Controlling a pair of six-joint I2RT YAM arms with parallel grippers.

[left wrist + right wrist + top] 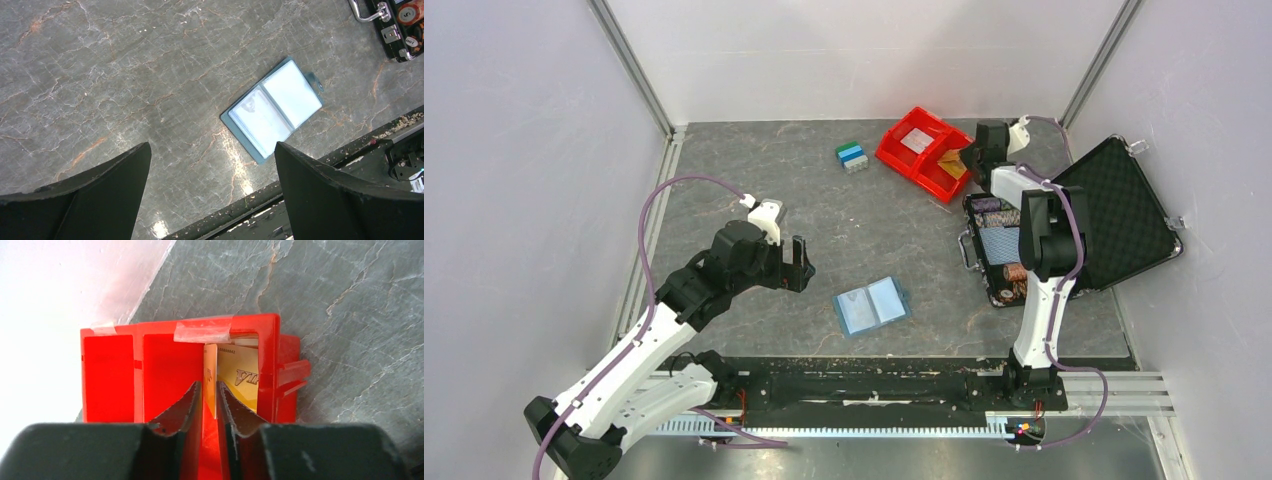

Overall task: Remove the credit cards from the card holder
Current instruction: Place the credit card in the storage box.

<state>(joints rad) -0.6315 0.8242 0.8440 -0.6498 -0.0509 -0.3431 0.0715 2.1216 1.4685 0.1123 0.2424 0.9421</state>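
Note:
The light-blue card holder (871, 305) lies spread open on the table near the front edge, its two pale panels up; it also shows in the left wrist view (272, 107). My left gripper (802, 265) hovers to its left, wide open and holding nothing (212, 190). My right gripper (969, 160) reaches down into the red bin (889, 150). Its jaws stand narrowly apart (210, 390), with the edge of an orange credit card (240, 377) between the fingertips, and the card leans inside the bin's right compartment (165, 360). A whitish credit card (916, 141) lies in the bin's other compartment.
A black foam-lined case (1114, 210) stands open at the right, with poker chips (1014, 280) and a blue card deck (999, 243) in its tray. Its latch corner shows in the left wrist view (395, 30). A small block of green, blue and grey toy bricks sits left of the bin.

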